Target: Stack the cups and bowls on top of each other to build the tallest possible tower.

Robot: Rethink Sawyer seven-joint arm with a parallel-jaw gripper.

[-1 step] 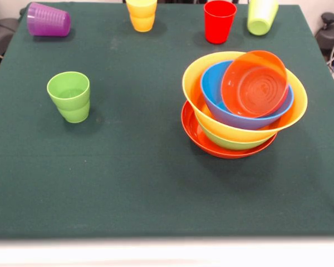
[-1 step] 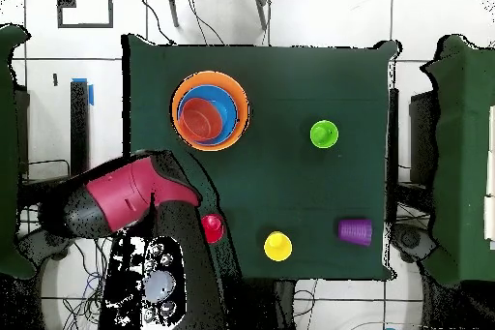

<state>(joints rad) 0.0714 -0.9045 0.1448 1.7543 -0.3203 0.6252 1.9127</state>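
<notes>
Jaws: the gripper shows in neither view, so I cannot tell whether the jaws are wide, narrow or holding anything.

Front view:
- The tower stands on the green table, right of centre.
- The wide red-orange bowl is at the bottom. Nested in it in turn are the green bowl, the large orange-yellow bowl and the blue bowl.
- The small orange bowl sits in the blue bowl, tipped up on edge with its inside facing the camera, not flat.
- There are no cups on the tower.
- One light green cup stands upright and alone at the left, well apart from the bowls.
- Along the top edge, from left to right: the purple cup lying on its side, the yellow cup, the red cup upright, and a second light green cup, tilted and cut off by the edge.

Overhead view:
- The tower shows as concentric rings.
- The red arm lies over the table's lower left corner, just beside the red cup.
- The yellow cup, purple cup and one light green cup are in the clear.
- The second light green cup is not visible here.
</notes>
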